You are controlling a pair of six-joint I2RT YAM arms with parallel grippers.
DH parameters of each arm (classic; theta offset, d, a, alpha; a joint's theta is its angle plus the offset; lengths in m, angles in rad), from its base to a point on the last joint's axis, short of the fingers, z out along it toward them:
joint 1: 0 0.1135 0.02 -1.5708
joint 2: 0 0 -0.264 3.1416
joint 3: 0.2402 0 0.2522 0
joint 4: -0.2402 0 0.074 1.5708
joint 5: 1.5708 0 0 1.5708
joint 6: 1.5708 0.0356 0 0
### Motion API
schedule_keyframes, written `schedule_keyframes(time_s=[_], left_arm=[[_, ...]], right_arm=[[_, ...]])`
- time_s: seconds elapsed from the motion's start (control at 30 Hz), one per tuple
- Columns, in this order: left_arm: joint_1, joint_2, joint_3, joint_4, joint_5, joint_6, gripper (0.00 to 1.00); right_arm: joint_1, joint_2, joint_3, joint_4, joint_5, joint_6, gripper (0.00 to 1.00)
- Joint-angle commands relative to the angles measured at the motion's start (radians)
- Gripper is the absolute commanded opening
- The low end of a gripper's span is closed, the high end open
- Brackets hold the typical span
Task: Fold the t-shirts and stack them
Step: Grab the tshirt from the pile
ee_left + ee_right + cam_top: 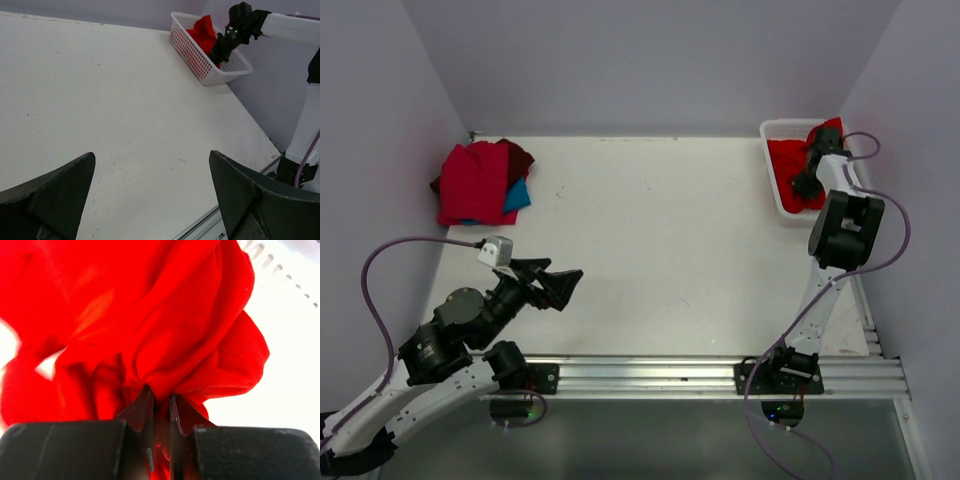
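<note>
Red cloth t-shirt in the white plastic mesh basket, surface's far-right corner, is clamped by the right pincer, evidently for lift-out; left pincer open.

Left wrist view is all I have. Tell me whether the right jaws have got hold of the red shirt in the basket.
Observer: Yes. The right wrist view shows the right jaws closed on a bunched fold of the red shirt.
Operator: Report where the folded stack is.
Observer: The top view shows the stack at the far left corner of the table, with red on top and maroon and teal edges beneath.
Operator: Say whether the shirt is out of the basket.
Observer: Not yet. From above, red cloth covers the floor of the basket.
</note>
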Motion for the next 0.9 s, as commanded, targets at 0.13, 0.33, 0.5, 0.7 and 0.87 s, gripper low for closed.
schedule_keyframes(time_s=[0.13, 0.33, 0.5, 0.7, 0.87], left_arm=[[0.001, 0.013, -0.005, 0.061, 0.038, 0.004, 1.00], [0.001, 0.038, -0.012, 0.083, 0.060, 0.027, 1.00], [0.001, 0.035, -0.030, 0.095, 0.065, 0.026, 1.00], [0.001, 0.041, -0.033, 0.112, 0.063, 0.026, 1.00], [0.001, 0.051, -0.028, 0.118, 0.071, 0.023, 1.00]], right_arm=[[0.139, -0.398, -0.118, 0.198, -0.015, -0.119, 0.00], [0.284, -0.712, -0.399, 0.433, -0.072, -0.237, 0.00], [0.301, -0.949, -0.628, 0.708, -0.367, -0.247, 0.00], [0.344, -0.992, -0.591, 0.622, -0.697, -0.237, 0.00], [0.423, -0.997, -0.554, 0.567, -0.936, -0.294, 0.00]])
